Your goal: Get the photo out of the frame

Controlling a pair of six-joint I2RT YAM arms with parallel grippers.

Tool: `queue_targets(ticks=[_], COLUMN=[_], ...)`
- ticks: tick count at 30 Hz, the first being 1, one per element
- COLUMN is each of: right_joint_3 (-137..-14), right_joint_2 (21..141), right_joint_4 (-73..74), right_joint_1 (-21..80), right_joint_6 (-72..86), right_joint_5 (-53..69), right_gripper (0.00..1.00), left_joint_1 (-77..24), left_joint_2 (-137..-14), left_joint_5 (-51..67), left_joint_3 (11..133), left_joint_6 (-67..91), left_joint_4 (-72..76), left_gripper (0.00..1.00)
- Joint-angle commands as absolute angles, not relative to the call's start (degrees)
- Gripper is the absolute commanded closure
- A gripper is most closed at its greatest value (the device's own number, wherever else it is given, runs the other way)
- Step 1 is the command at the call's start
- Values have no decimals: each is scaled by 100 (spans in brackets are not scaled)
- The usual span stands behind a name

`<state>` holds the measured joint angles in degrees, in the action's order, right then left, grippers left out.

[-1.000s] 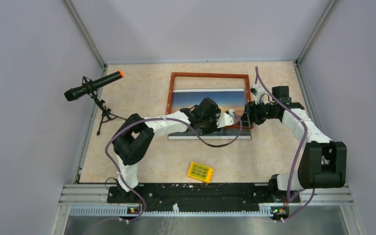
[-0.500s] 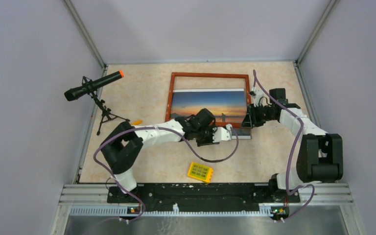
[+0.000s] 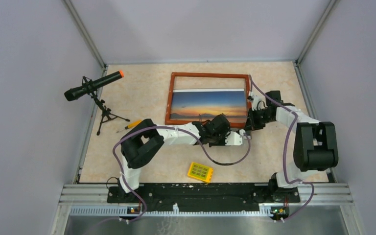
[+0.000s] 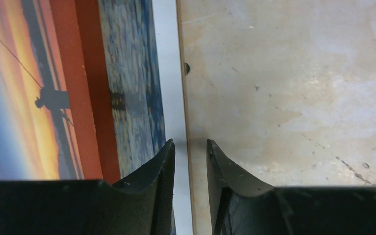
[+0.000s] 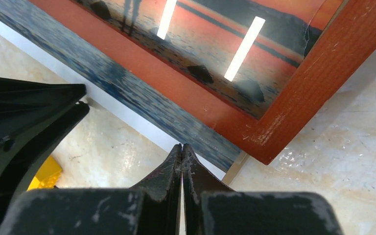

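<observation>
Checking in, desk here: where's the photo [image 3: 208, 104] vs. your pincers?

Op here. It's mostly inside the frame [image 3: 209, 75], but its near strip (blue water + white margin) sticks out past the frame's near rail. On my left wrist cam that strip lies just left of the left pincer [image 4: 190, 142], w/ bare table [image 4: 298, 98] to its right. The margin's edge runs straight into the gap btwn the fingers.

Desk: left one gripping?

Op: its fingers stand a narrow gap apart, astride that edge. I can't tell if they touch the sheet.

Desk: and the other?

Op: the right pincer [image 5: 181, 146] is pressed fully together, nothing btwn the tips that I can see. The tips sit right at the white margin, and the frame's near corner is just ahead, to their right. The left pincer's black body is close on its left, w/ a bit of the yellow block [image 5: 44, 174] showing past it.

Desk: anything else?

Op: a telescope [image 3: 93, 84] on a small tripod, well off to the left of both pincers.
</observation>
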<state>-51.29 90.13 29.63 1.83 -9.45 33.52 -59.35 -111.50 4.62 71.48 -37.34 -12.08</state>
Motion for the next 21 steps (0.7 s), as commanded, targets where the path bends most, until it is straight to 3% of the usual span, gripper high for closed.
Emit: queue_targets(ticks=[1, 9, 19, 21], right_joint_3=[-5198, -5168, -5218, -5256], right_joint_2=[9201, 9538, 9485, 9341], right_joint_4=[2839, 2738, 2845, 2879], right_joint_1=[365, 773, 796, 787], right_joint_6=[-1109, -1118, -1150, -1143], right_joint_5=[3059, 2541, 2592, 2698], right_gripper=[100, 100, 100, 89], left_joint_1=[-5970, -5984, -5977, -5977], left_joint_2=[-11334, -11504, -11286, -11242], left_joint_5=[217, 68, 51, 78], left_joint_3=[7440, 7610, 7645, 7643], left_joint_6=[-3820, -3812, -3748, -3738], left_joint_4=[-1025, -1028, -944, -965], left_gripper=[66, 68, 96, 99])
